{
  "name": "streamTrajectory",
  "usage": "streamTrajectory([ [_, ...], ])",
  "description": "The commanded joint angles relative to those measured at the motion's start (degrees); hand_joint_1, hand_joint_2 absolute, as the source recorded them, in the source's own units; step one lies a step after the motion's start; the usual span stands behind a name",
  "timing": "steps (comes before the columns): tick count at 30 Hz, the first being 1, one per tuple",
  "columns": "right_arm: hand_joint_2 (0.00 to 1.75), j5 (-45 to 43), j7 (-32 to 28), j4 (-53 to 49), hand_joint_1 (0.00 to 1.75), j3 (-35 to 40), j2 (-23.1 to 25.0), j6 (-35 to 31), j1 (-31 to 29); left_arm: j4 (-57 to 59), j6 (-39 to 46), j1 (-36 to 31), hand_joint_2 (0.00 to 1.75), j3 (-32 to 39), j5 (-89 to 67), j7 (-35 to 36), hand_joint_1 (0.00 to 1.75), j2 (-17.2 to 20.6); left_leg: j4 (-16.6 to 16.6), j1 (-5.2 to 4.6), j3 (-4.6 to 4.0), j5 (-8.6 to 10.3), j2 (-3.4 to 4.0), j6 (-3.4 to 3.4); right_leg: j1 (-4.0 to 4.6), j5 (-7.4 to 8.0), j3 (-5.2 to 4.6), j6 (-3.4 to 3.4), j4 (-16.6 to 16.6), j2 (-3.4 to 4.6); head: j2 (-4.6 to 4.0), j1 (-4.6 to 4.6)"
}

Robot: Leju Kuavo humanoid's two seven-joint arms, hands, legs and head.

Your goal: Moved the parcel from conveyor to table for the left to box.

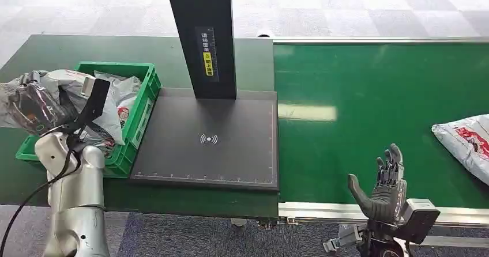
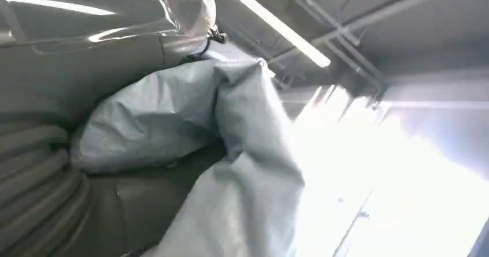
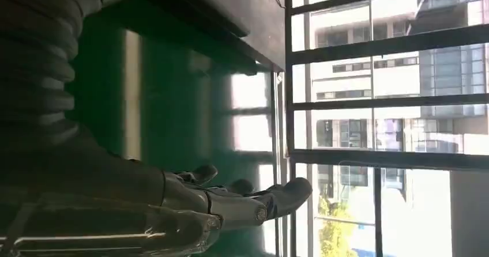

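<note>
The left hand point(image 1: 43, 110) is raised over the near-left corner of the green crate point(image 1: 138, 116), its fingers wrapped around a grey plastic parcel point(image 1: 55, 87) that bulges over the crate's rim; other bagged parcels already lie inside. So the boxing half of the job looks to be in hand, with this parcel held above the crate and not yet let go. The next move, as I judge it, calls for lowering the parcel onto the pile and releasing it there.

Meanwhile the right hand point(image 1: 383, 185) hovers at the near edge of the green conveyor point(image 1: 357, 95), fingers spread and upright, holding nothing. A further white parcel point(image 1: 467, 142) with red print lies on the belt at the far right, well apart from that hand (likely the next one to fetch). Between crate and belt, the dark scanner pad point(image 1: 207, 139) on the counter point(image 1: 34, 55) is bare, under its black post.

The left wrist view gives what the head view cannot: crumpled grey film point(image 2: 230, 153) pressed tight against the hand, confirming the hold. The right wrist view shows open fingertips point(image 3: 288, 191) over green belt, with windows beyond.
</note>
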Motion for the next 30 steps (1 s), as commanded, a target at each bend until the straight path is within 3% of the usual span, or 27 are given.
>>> streamTrajectory([
  [1, 1.75, -0.61, 0.66, -1.33, 0.0, -2.81, 1.22, 1.83, 0.39, 31.94, -4.06, -12.41, 1.75, -14.59, -0.06, 11.66, 1.75, 14.67, 0.02, 0.03, 0.0, 0.03, -0.19, 0.0, 0.04, -0.02, 0.08, -0.02, 0.01, -0.19, 0.0, 0.02],
  [14, 1.75, -0.8, 0.99, -0.74, 0.0, -3.55, 1.04, 1.85, -0.35, 34.8, -5.11, -15.09, 1.75, -15.9, -0.06, 12.88, 1.75, 15.92, -0.02, 0.01, 0.1, -0.02, -0.07, 0.0, 0.02, -0.03, 0.14, -0.02, -0.02, -0.07, 0.0, 0.0],
  [15, 1.75, -0.82, 1.06, -0.86, 0.0, -3.94, 1.14, 1.84, -0.07, 35.06, -4.18, -15.53, 1.75, -15.22, -0.01, 11.43, 1.59, 15.67, 0.0, 0.03, 0.06, -0.01, -0.09, 0.0, 0.03, -0.02, 0.12, -0.02, -0.03, -0.08, 0.0, 0.02],
  [16, 1.75, -0.83, 1.14, -0.94, 0.0, -4.06, 1.22, 1.87, 0.11, 34.7, -3.03, -15.4, 1.75, -15.99, -0.06, 11.19, 0.66, 15.77, -0.02, 0.03, 0.11, -0.02, -0.06, 0.01, 0.03, -0.02, 0.16, -0.02, -0.04, -0.06, 0.0, 0.0],
  [17, 1.75, -0.83, 1.16, -1.11, 0.0, -4.17, 1.42, 1.88, 0.71, 34.86, -2.98, -15.26, 1.75, -16.46, -0.02, 10.87, 0.21, 15.38, 0.02, 0.02, 0.0, 0.0, -0.07, 0.01, 0.02, -0.01, 0.07, -0.01, -0.01, -0.07, 0.0, 0.02],
  [18, 1.75, -0.73, 1.24, -1.57, 0.0, -4.28, 1.66, 2.02, 1.46, 34.48, -2.05, -14.7, 1.75, -17.14, -0.06, 9.99, 0.0, 14.95, 0.01, 0.04, 0.07, -0.01, -0.14, 0.01, 0.04, -0.03, 0.16, -0.01, -0.04, -0.14, 0.0, 0.02],
  [24, 1.75, -4.06, 5.08, -0.87, 0.0, -4.07, 1.63, 4.96, 1.94, 18.1, 0.37, -7.72, 1.75, -26.0, -0.06, 8.52, 0.0, 13.4, -0.07, 0.01, 0.12, -0.02, -0.12, 0.03, 0.01, -0.04, 0.21, -0.01, -0.11, -0.13, 0.0, 0.02],
  [29, 1.75, -8.25, 9.51, 1.41, 0.0, -2.75, 1.74, 6.13, 1.93, 17.74, 0.37, -7.03, 1.75, -25.84, -0.06, 4.07, 0.0, 9.95, -0.06, 0.03, 0.15, -0.01, -0.31, 0.03, 0.03, -0.07, 0.31, 0.01, -0.13, -0.31, 0.0, 0.02],
  [30, 0.0, -11.65, 11.73, 1.77, 0.0, -2.94, 2.28, 7.11, 1.98, 16.76, 0.37, -6.37, 1.75, -25.58, 0.73, 3.44, 0.0, 9.33, -0.09, 0.01, 0.15, 0.02, -0.31, 0.03, 0.0, -0.06, 0.29, 0.01, -0.13, -0.31, 0.0, 0.02],
])
